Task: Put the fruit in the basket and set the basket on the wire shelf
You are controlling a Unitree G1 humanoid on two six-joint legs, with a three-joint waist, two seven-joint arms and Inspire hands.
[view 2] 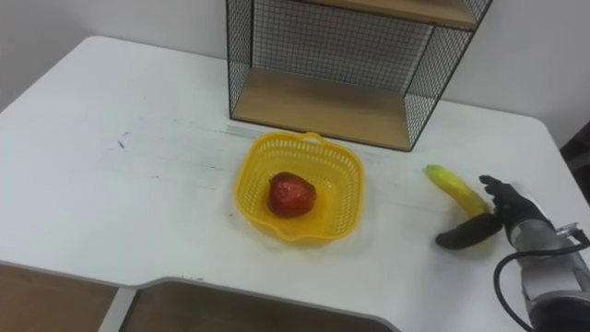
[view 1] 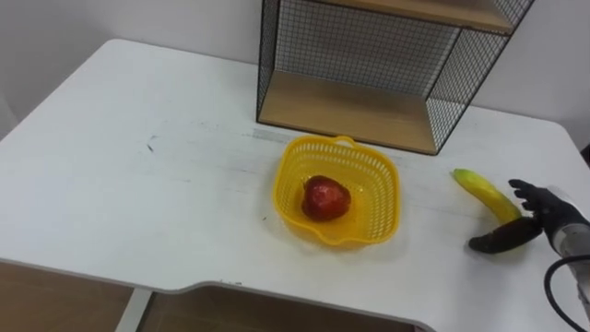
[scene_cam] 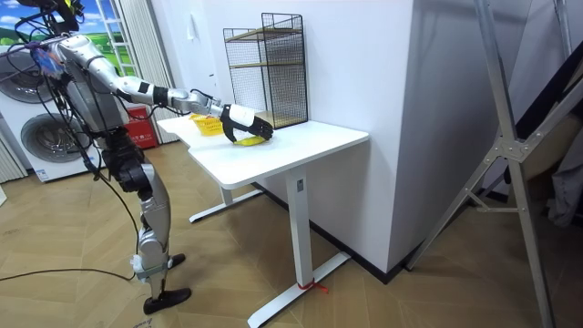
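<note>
Near right table (view 1: 138, 184) edge, right robot hand (view 1: 546, 218) open at banana (view 1: 479, 189), apart from basket (view 1: 385, 195)

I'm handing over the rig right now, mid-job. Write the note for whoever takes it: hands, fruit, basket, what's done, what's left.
Right hand: fingers and thumb open round the near end of the banana, which lies on the white table to the right of the basket.
Yellow basket: on the table just in front of the wire shelf, with the red apple inside.
Done: apple is in the basket.
Left: lift the banana into the basket, then set the basket on the wire shelf.
</note>
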